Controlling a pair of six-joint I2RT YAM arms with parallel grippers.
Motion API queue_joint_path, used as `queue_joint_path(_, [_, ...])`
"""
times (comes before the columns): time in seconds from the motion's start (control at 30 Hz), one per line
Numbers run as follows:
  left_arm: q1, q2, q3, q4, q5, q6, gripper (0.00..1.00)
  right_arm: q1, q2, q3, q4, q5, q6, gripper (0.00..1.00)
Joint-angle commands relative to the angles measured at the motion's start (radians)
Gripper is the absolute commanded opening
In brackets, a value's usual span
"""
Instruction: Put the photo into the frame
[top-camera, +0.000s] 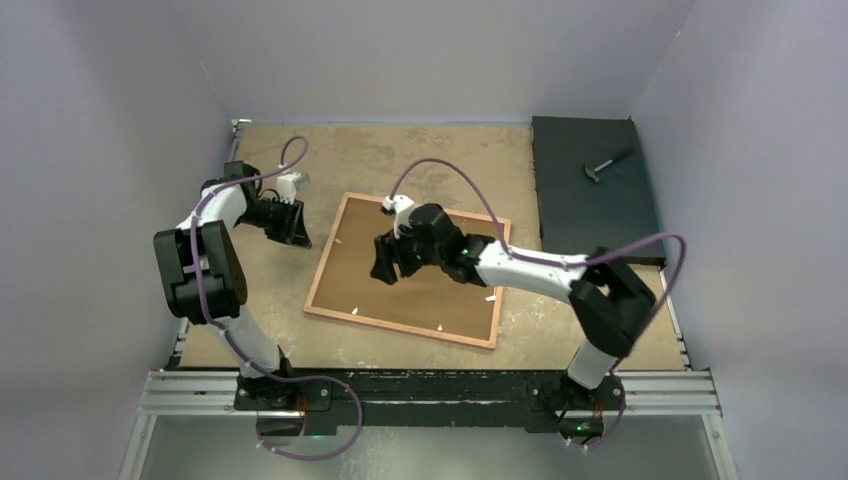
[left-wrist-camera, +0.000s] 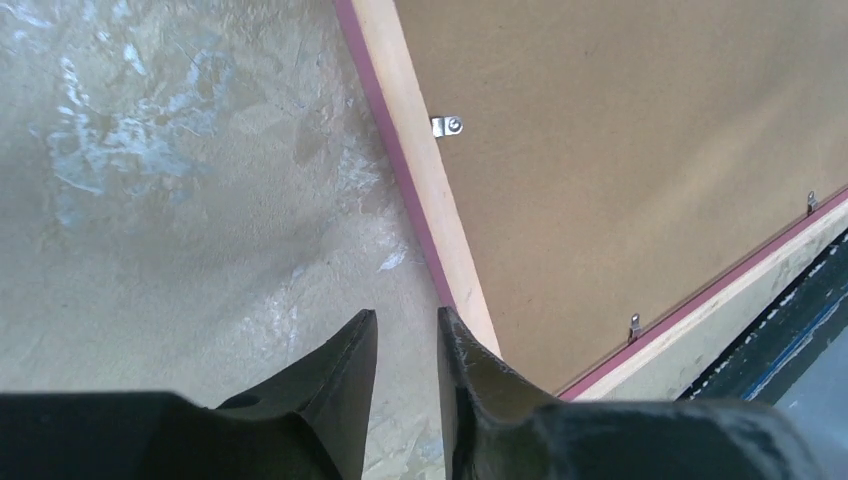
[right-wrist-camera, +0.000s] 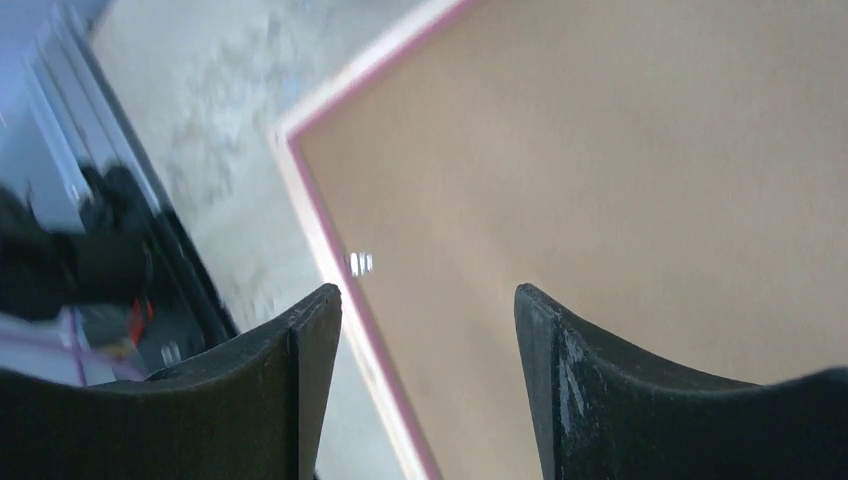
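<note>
The frame (top-camera: 322, 262) lies face down in the middle of the table, its pale wood rim (left-wrist-camera: 420, 170) edged in pink. A plain brown backing board (top-camera: 430, 300) fills it, with small metal clips (left-wrist-camera: 447, 126) along the rim. The photo is out of view. My left gripper (top-camera: 290, 222) hovers just off the frame's left rim; its jaws (left-wrist-camera: 407, 315) stand a little apart, open, with only bare table between them. My right gripper (top-camera: 390, 262) hangs over the board near the frame's left side, jaws (right-wrist-camera: 428, 290) wide open and empty.
A dark mat (top-camera: 590, 190) lies at the back right with a small hammer (top-camera: 607, 165) on it. Grey walls close in the table on three sides. A metal rail (top-camera: 430, 385) runs along the near edge by the arm bases.
</note>
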Motion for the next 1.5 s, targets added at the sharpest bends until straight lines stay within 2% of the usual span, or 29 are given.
queue_joint_path(0.0, [0.006, -0.091, 0.053, -0.072, 0.031, 0.04, 0.32, 0.058, -0.163, -0.198, -0.157, 0.068, -0.196, 0.67])
queue_joint_path(0.1, [0.006, -0.119, 0.087, -0.126, 0.034, 0.05, 0.48, 0.115, -0.222, -0.256, -0.186, 0.117, -0.19, 0.67])
queue_joint_path(0.2, [0.008, -0.146, 0.113, -0.163, 0.019, 0.055, 0.53, 0.194, -0.216, -0.259, -0.232, 0.194, -0.189, 0.67])
queue_joint_path(0.37, [0.015, -0.217, 0.114, -0.191, -0.016, 0.051, 0.57, 0.277, -0.174, -0.235, -0.276, 0.304, -0.187, 0.68])
queue_joint_path(0.63, [0.02, -0.3, 0.11, -0.218, -0.036, 0.046, 0.59, 0.341, -0.137, -0.221, -0.279, 0.42, -0.159, 0.6])
queue_joint_path(0.97, [0.021, -0.376, 0.061, -0.195, -0.014, 0.09, 0.61, 0.385, -0.066, -0.17, -0.271, 0.513, -0.185, 0.42])
queue_joint_path(1.2, [0.021, -0.469, -0.054, -0.182, 0.112, 0.248, 0.61, 0.391, -0.029, -0.14, -0.262, 0.518, -0.189, 0.18])
queue_joint_path(1.3, [0.021, -0.553, -0.179, -0.166, 0.227, 0.366, 0.61, 0.389, -0.04, -0.131, -0.261, 0.475, -0.182, 0.07])
queue_joint_path(1.37, [0.019, -0.614, -0.262, -0.154, 0.249, 0.455, 0.61, 0.386, -0.057, -0.11, -0.258, 0.471, -0.188, 0.0])
queue_joint_path(1.47, [0.019, -0.693, -0.333, -0.224, 0.207, 0.675, 0.6, 0.373, -0.083, -0.047, -0.272, 0.426, -0.192, 0.0])
